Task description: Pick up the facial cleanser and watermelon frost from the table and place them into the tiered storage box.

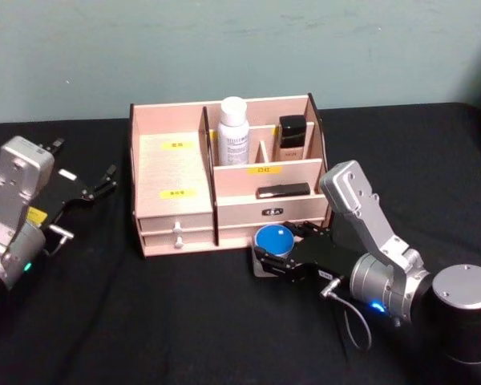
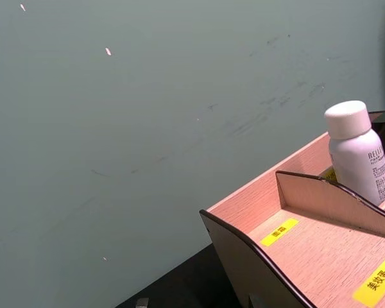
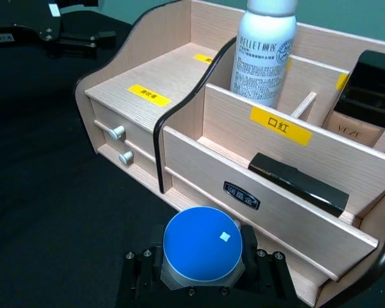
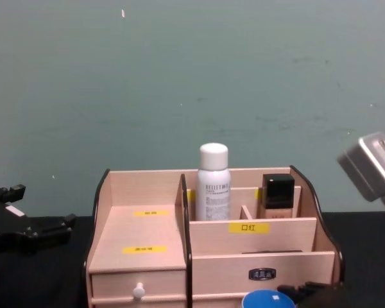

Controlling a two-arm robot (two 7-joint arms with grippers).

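Watermelon frost [image 3: 202, 250] pinched in right gripper [image 3: 202, 282] on the black table [image 1: 144, 321], just in front of tiered storage box [image 1: 176, 172] | front wall stands between jar and compartments | facial cleanser [image 1: 233, 132] upright in rear compartment, beige bottle [image 1: 291, 138] beside, flat black item [image 1: 283, 191] in middle tier | left gripper [image 1: 104, 181] spread, well left of box

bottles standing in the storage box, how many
2: the facial cleanser in the back row of the tiered storage box, and a beige black-capped bottle in the back right compartment.

Lab-like test bench: black-draped table [image 1: 184, 321]; bare teal wall [image 4: 179, 77]
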